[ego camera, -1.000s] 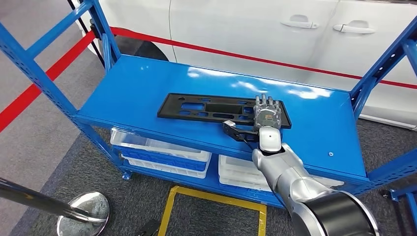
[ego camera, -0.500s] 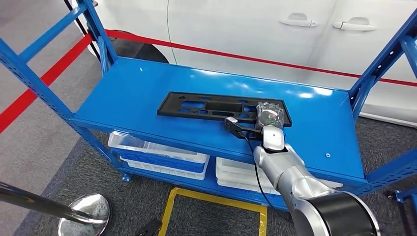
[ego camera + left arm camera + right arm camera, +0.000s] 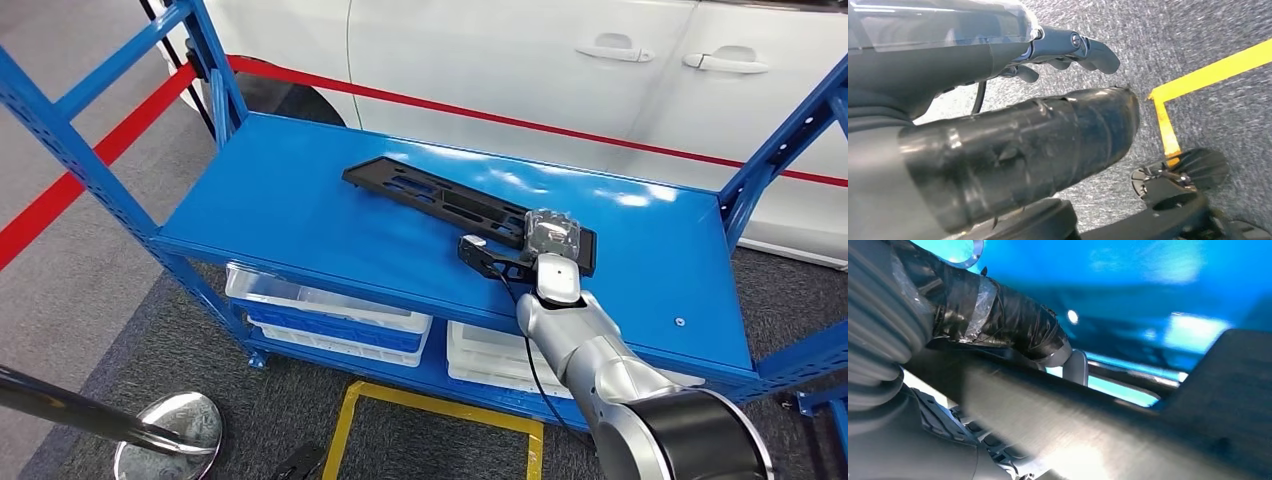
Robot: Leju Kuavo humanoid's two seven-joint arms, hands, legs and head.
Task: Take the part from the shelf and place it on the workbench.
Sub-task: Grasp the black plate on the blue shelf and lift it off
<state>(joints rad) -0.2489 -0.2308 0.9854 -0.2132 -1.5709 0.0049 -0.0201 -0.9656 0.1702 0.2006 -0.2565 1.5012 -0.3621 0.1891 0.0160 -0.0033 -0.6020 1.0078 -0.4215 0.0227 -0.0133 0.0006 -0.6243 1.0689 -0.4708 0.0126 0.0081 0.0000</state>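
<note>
The part (image 3: 440, 200) is a long flat black plate with cut-outs, lying slantwise over the blue shelf top (image 3: 290, 210), its far end pointing toward the back left. My right hand (image 3: 550, 238) grips the plate's near right end, fingers curled over its edge. In the right wrist view the taped thumb (image 3: 1008, 325) lies along the dark plate (image 3: 1128, 430) with the blue shelf behind it. My left hand (image 3: 998, 100) hangs over the grey carpet and holds nothing, its dark fingers (image 3: 1068, 46) loosely bent.
White bins (image 3: 330, 318) sit on the lower shelf level. Blue uprights (image 3: 60, 130) frame the rack on both sides. A white car (image 3: 520, 60) stands right behind it. A chrome stanchion base (image 3: 170, 435) and yellow floor tape (image 3: 440, 405) lie in front.
My right hand has closed its fingers over the plate's right end. The plate has swung, its left end moving toward the back of the shelf.
</note>
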